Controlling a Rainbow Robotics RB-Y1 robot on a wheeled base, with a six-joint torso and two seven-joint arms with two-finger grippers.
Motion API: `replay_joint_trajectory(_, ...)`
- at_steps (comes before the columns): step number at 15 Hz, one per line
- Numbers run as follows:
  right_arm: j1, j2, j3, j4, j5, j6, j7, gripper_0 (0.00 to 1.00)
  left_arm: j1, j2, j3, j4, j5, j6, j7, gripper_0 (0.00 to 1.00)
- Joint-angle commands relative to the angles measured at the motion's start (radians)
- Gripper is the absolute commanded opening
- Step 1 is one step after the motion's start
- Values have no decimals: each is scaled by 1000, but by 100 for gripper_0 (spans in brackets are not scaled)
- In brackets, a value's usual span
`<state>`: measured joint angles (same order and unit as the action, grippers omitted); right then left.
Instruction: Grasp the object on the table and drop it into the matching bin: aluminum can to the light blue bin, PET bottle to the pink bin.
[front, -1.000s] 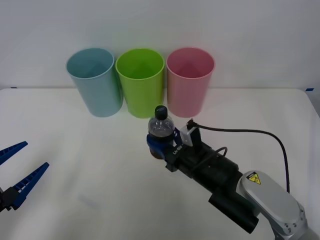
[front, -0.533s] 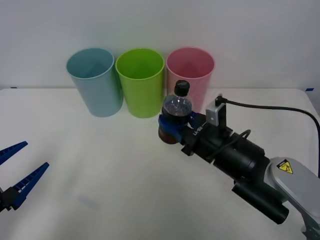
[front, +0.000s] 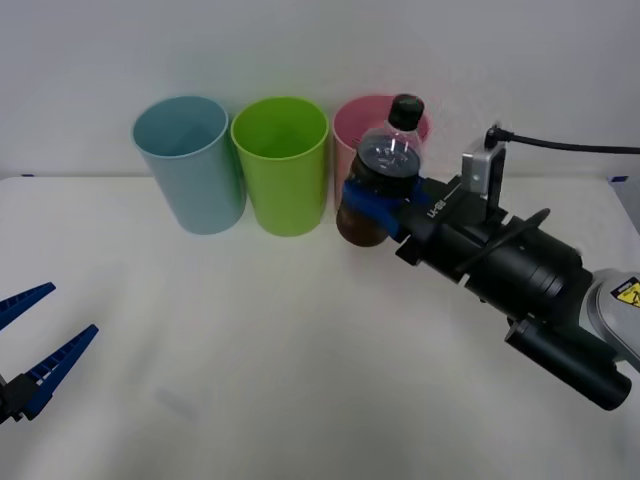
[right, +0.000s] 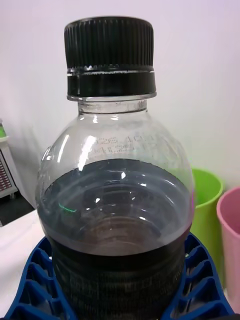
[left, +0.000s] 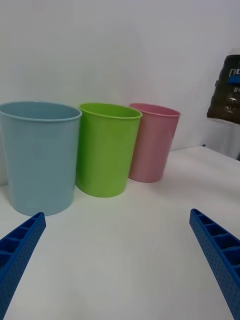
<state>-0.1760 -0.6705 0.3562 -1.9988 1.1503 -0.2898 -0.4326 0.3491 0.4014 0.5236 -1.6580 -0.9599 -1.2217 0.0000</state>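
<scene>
Since a second ago I've lifted the PET bottle (front: 385, 170) off the table (front: 250, 350) toward 1 o'clock, now in the air short of the pink bin (front: 352, 125), release likely next | right wrist: my right gripper (right: 120, 295) clenched round its label | left wrist: left gripper (left: 120, 260) spread, idle, bins at 12 o'clock.

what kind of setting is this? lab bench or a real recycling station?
Most likely a lab test bench, not a real station: a plain white table against a bare wall, and three clean bins in a row, light blue bin, lime green bin, pink bin. The right claw holds a PET bottle.
</scene>
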Motion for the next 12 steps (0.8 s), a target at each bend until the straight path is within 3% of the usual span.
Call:
replay_joint_trajectory(1, -49, -1, -20, 35, 0, 0, -35, 0, 0, 0, 0, 0, 0, 0, 0, 100)
replay_joint_trajectory(12, -369, 92, -60, 440, 0, 1, -38, 0, 0, 0, 0, 0, 0, 0, 0, 100)
